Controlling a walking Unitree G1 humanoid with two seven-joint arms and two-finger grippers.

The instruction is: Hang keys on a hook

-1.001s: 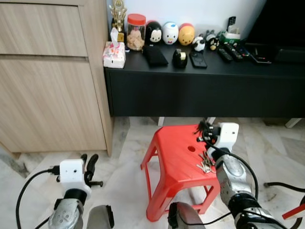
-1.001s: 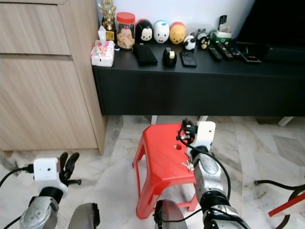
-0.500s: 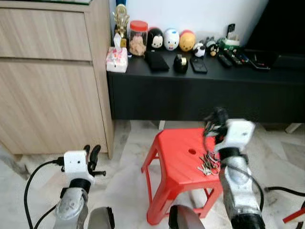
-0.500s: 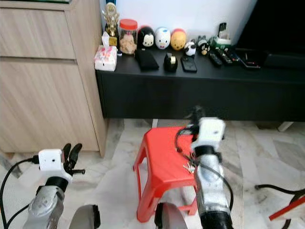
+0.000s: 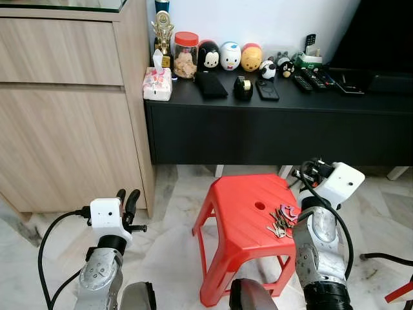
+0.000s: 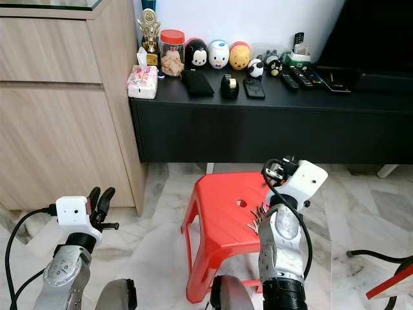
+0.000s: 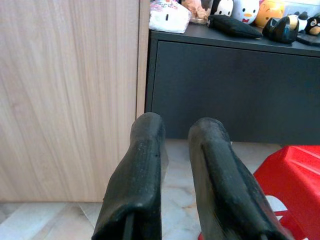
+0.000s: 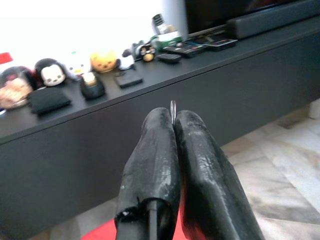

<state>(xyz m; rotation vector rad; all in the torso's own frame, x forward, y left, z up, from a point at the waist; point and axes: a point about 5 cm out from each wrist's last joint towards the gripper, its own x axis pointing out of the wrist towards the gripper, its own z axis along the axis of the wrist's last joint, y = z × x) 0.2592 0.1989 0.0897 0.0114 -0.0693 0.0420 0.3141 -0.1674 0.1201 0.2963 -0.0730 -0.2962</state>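
1. The left gripper (image 5: 128,199) has its fingers (image 7: 140,175) a narrow gap apart, holding nothing, low beside the wooden cabinet (image 5: 64,110).
2. The red stool (image 5: 242,216) stands on the marble floor (image 6: 161,213) before the black console (image 5: 271,123).
3. The right gripper (image 8: 173,117) has its fingers pressed together on a thin metal ring (image 8: 173,106); the keys (image 5: 282,221) lie on the seat, near the stool's right edge.
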